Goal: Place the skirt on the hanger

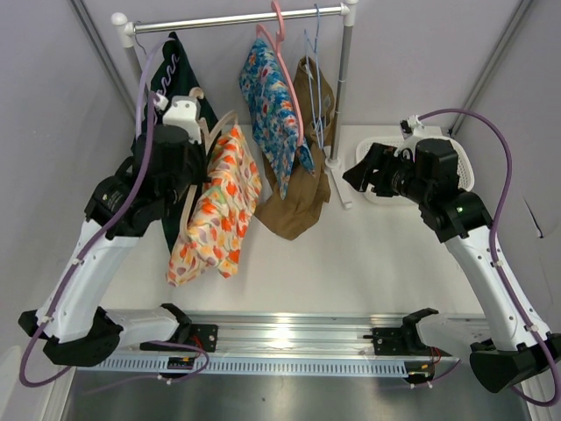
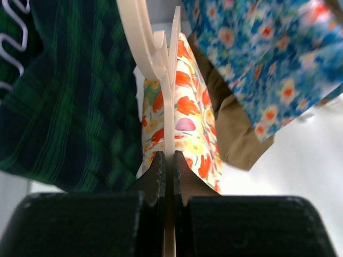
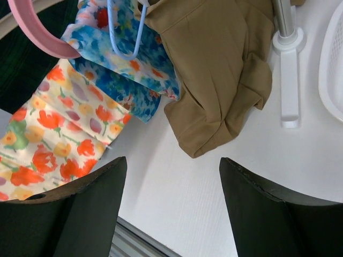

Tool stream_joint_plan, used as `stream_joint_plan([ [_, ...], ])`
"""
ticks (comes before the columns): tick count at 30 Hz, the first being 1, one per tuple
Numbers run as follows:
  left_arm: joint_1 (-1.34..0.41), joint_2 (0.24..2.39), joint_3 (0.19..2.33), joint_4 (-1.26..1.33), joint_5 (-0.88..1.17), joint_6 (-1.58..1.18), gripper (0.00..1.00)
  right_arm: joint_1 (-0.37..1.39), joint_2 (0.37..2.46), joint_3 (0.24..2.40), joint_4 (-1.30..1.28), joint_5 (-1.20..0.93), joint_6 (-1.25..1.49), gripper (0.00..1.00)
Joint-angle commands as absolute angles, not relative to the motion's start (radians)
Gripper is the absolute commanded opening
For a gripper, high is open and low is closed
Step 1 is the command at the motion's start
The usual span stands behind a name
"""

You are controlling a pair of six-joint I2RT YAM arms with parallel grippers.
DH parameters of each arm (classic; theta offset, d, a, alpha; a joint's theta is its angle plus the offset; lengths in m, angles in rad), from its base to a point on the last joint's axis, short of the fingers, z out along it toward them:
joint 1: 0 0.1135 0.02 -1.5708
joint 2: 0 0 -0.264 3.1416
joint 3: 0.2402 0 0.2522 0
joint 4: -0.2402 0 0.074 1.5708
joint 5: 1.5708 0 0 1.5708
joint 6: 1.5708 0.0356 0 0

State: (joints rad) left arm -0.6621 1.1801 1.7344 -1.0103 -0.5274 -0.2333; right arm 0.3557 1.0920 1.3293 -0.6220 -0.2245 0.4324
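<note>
The skirt (image 1: 219, 206) is cream with orange and red flowers. It hangs from a cream hanger (image 1: 213, 132) held up over the left of the table, below the rail. My left gripper (image 1: 200, 140) is shut on that hanger. In the left wrist view the fingers (image 2: 158, 171) pinch the thin hanger (image 2: 170, 80) edge-on, and the skirt (image 2: 190, 118) hangs behind it. My right gripper (image 1: 355, 175) is open and empty at the right, apart from the clothes. In the right wrist view the right gripper (image 3: 172, 160) is over bare table, with the skirt (image 3: 53, 134) at the left.
A clothes rail (image 1: 237, 19) crosses the back on a post (image 1: 344, 79). On it hang a dark green plaid garment (image 1: 180, 70), a blue floral garment (image 1: 272, 105) on a pink hanger, and a brown garment (image 1: 302, 193) reaching the table. A white basket (image 1: 465, 167) stands behind the right arm.
</note>
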Motion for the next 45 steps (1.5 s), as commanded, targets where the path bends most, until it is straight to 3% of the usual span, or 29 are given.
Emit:
stream_joint_plan([
  [1, -0.566, 1.189, 1.795, -0.841, -0.315, -0.205, 0.0, 0.35, 1.092, 1.345, -0.577, -0.264, 0.426, 0.76],
  [5, -0.474, 1.207, 1.816, -0.773, -0.184, -0.235, 0.0, 0.345, 1.1, 1.342, -0.561, -0.281, 0.43, 0.76],
  [12, -0.399, 1.295, 1.943, -0.775, -0.146, -0.233, 0.0, 0.337, 1.108, 1.341, -0.549, -0.299, 0.433, 0.76],
  [23, -0.371, 1.402, 2.101, -0.73, -0.192, -0.178, 0.0, 0.314, 1.12, 1.333, -0.523, -0.333, 0.434, 0.76],
  [45, -0.353, 1.577, 2.221, -0.575, -0.302, -0.086, 0.0, 0.298, 1.143, 1.318, -0.486, -0.359, 0.437, 0.76],
])
